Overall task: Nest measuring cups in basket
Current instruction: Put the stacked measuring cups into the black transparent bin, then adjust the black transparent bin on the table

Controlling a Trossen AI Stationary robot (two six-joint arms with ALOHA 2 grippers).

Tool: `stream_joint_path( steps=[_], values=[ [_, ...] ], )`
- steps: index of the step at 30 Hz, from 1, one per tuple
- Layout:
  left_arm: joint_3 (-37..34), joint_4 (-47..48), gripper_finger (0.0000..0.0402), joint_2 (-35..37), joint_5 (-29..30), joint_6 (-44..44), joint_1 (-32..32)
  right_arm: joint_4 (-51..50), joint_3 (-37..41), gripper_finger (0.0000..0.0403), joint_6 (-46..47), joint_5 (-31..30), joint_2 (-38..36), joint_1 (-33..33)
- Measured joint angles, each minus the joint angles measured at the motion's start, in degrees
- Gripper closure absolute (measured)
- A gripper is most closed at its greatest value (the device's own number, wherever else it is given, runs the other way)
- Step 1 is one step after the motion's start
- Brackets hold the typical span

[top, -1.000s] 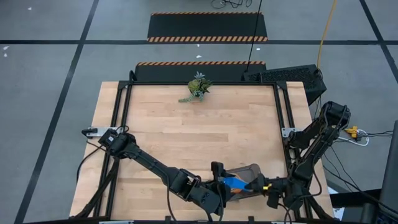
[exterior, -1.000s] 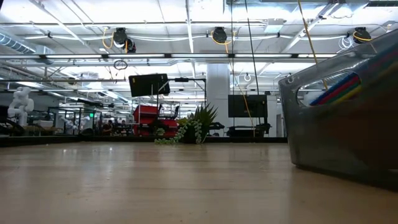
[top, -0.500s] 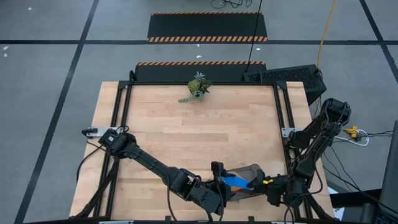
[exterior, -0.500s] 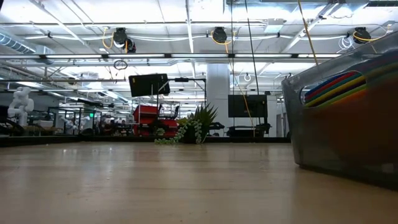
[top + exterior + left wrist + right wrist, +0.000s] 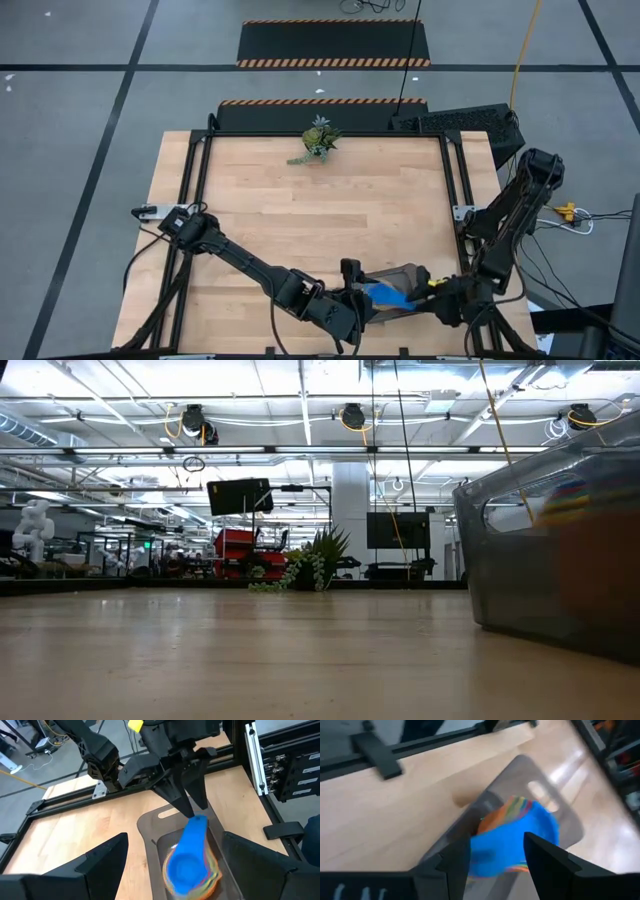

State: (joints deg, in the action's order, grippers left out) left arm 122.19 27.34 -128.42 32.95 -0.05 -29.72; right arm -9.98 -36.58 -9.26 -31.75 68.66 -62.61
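Right gripper [image 5: 192,810] has drawn back a little over basket [image 5: 150,827] (plant sprig [image 5: 318,140] far).

Robotics lab: floor tape [image 5: 100,160], ceiling lights [image 5: 300,420]

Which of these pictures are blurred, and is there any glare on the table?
Right wrist view: the blue cup and the basket are smeared, and bright glare lies on the table. Left wrist view: the stacked cups have soft edges. Low view: the basket close by is out of focus. High view: evenly lit, sharp.
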Motion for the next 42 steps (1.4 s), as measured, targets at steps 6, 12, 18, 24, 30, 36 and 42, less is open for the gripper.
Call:
stream_joint_path(
  steps=[6, 12, 18, 24, 30, 36, 42],
  values=[
    [0.0, 0.1, 0.008, -0.02, -0.02, -0.27, 0.03, -3.41, 0.0, 0.0229, 5.18, 2.13, -1.05, 0.0],
    [0.0, 2.09, 0.008, -0.02, 0.01, -2.87, 0.03, -3.74, 0.0, 0.0229, 5.67, 0.62, -1.27, 0.0],
    [0.0, 12.96, 0.008, -0.02, 2.38, -13.73, 0.03, -3.68, 0.0, 0.0229, 8.68, -4.34, -3.69, -0.04],
    [-1.08, 23.8, 0.008, -0.02, 3.59, -25.58, -0.09, -3.68, 0.0, 0.0229, 12.53, -4.52, -7.28, -0.09],
    [-6.59, 25.24, 0.008, -0.1, 3.05, -30.61, -0.19, -3.73, 0.0, 0.0229, 21.92, -8.88, -11.79, -0.09],
    [-11.64, 23.54, 0.0098, -0.09, 0.98, -31.44, 1.11, -3.69, -0.02, 0.0229, 26.09, -8.94, -18.43, -0.11],
    [-19.53, 5.75, 0.0165, -0.09, -9.04, -19.64, 3.56, -3.59, -0.07, 0.0229, 28.64, -13.28, -22.66, -0.11]
  ],
)
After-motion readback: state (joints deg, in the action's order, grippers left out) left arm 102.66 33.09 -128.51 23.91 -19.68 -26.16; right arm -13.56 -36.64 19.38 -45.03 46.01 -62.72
